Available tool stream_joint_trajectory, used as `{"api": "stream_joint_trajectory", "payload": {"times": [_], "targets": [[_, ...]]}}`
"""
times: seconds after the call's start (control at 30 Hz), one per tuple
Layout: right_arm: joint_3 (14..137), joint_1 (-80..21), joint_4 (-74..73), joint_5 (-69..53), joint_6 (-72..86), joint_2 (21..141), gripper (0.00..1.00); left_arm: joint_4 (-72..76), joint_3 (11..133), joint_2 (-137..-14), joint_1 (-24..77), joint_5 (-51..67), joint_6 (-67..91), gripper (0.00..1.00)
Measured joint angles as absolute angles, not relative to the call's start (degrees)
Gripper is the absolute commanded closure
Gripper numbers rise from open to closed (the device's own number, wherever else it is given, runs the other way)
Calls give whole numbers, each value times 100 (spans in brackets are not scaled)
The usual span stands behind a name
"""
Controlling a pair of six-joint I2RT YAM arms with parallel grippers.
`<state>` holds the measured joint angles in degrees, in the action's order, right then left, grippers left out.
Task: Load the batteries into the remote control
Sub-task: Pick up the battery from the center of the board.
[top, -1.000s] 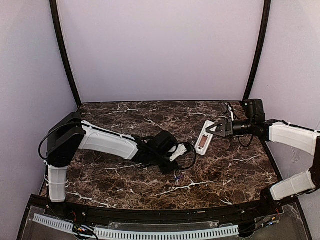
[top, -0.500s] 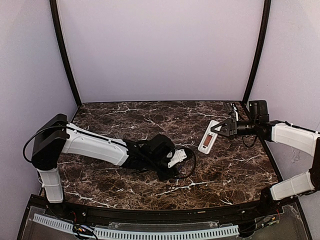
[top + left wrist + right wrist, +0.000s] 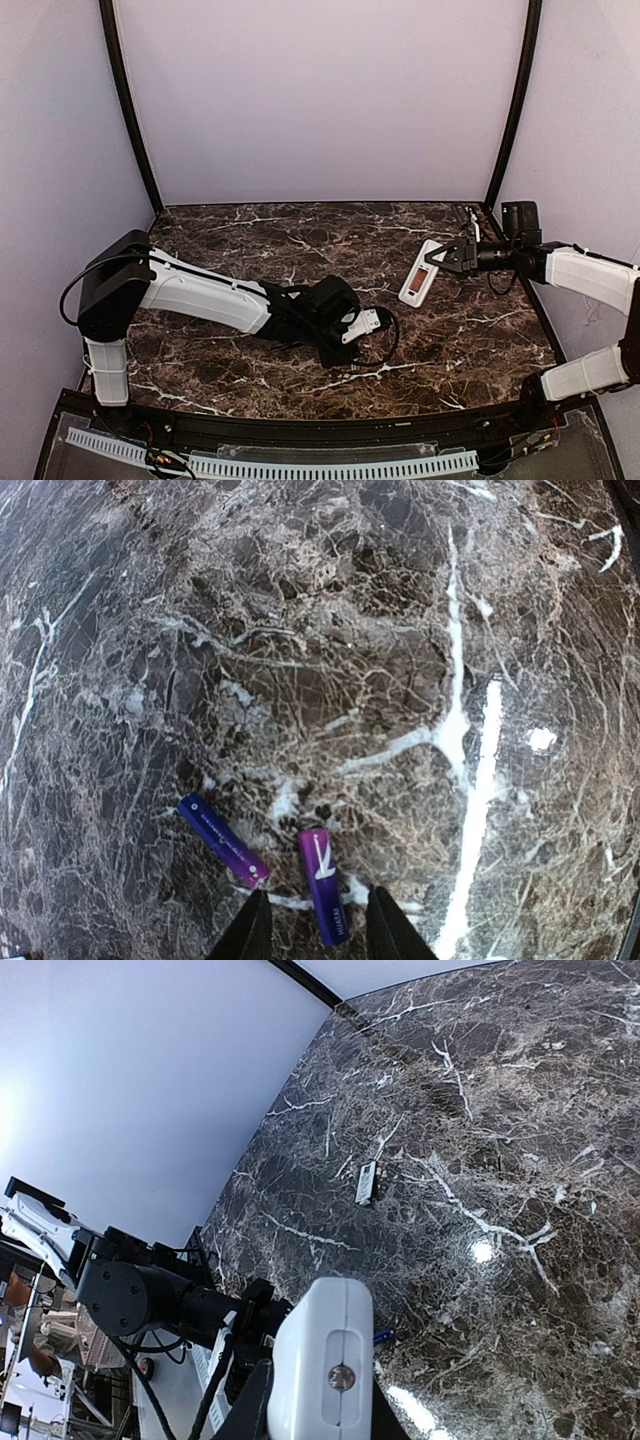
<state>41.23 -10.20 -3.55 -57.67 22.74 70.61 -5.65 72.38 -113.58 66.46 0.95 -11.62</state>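
The marble table (image 3: pixel 250 240) carries everything. The left arm (image 3: pixel 200 295) reaches low across it, toward the near edge and about midway between the side edges. The right arm (image 3: pixel 590 275) stretches in from the right edge. Its gripper (image 3: pixel 452 262) is clamped on one end of the remote (image 3: pixel 421 273), held above the table near the right edge. The left gripper (image 3: pixel 318 912) points down with its fingers apart, straddling the end of one battery (image 3: pixel 324 885) without touching it. The second battery (image 3: pixel 222 841) lies just beside the first, angled away. A small dark flat piece (image 3: pixel 366 1182) lies elsewhere on the marble.
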Motion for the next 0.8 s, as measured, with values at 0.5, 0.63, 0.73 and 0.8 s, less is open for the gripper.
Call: {"api": "stream_joint_trajectory", "payload": {"times": [0.5, 0.63, 0.73, 0.8], "targets": [[4075, -996, -390, -5808, 2272, 7061, 100, -869, 7312, -11563, 6665, -97, -1247, 84], [4038, -996, -395, -5806, 2268, 7061, 100, -950, 7345, -11566, 6700, -113, -1273, 86], [4027, -996, -392, -5806, 2259, 7061, 100, -1074, 7461, -11607, 6709, -121, -1291, 87], [4023, -996, -395, -5806, 2255, 7061, 100, -1149, 7566, -11662, 6709, -143, -1304, 87]]}}
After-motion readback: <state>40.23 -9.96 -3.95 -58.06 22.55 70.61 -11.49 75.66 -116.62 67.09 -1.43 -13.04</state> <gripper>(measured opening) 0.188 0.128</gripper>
